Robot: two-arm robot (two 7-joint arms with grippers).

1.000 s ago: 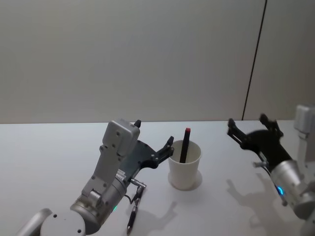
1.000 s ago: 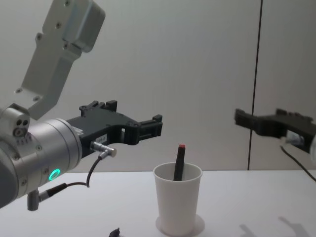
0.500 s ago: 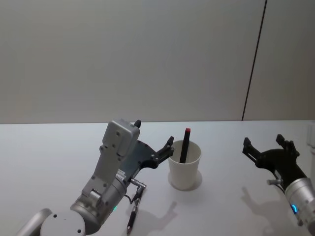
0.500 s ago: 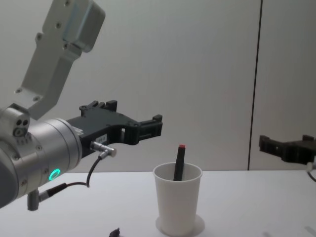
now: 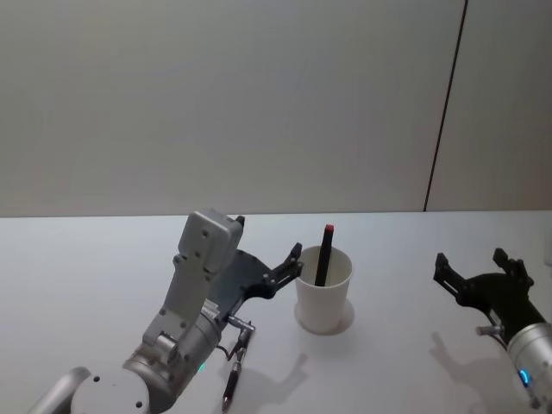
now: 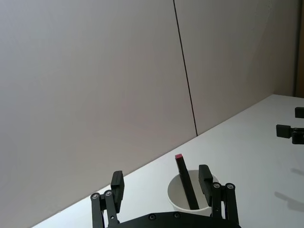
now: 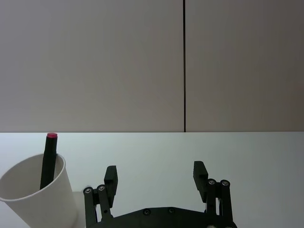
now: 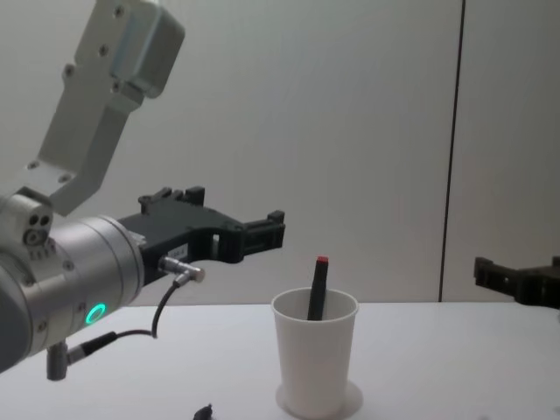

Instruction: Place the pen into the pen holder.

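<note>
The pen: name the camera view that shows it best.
The left wrist view: it looks down into the pen holder, so most of the pen shows. In the head, chest and right wrist views, the holder's wall hides its lower part.

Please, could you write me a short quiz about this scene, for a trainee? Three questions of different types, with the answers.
1. True or false: the pen lies beside the pen holder.
2. The left gripper is: A open; B shut on the pen; C shut and empty.
3. Which gripper is nearer the pen holder, the left or the right gripper?
Key: 1 false, it stands inside the pen holder; 2 A; 3 the left gripper.
</note>
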